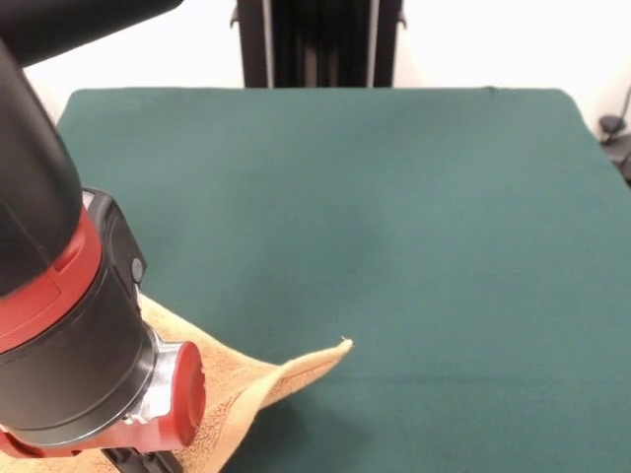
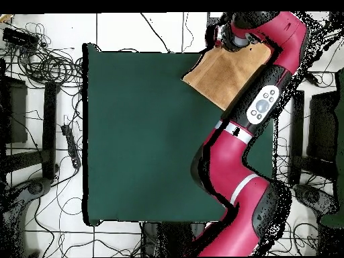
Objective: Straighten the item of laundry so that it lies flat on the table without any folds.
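Note:
The orange-tan towel (image 1: 258, 382) lies at the table's near left corner in the front view, with one pointed corner reaching right onto the green cloth. In the overhead view the towel (image 2: 228, 72) sits at the top right corner of the table (image 2: 134, 134), partly under the arm. My gripper (image 1: 143, 461) hangs over the towel at the picture's bottom edge, mostly hidden by the red and black wrist. In the overhead view the gripper (image 2: 226, 37) is above the towel's far edge. Whether it holds the towel does not show.
The green table (image 1: 394, 197) stretches wide to the right and far side. My arm (image 2: 262, 107) crosses the table's right edge in the overhead view. Cables and stands (image 2: 40, 60) lie on the floor around the table.

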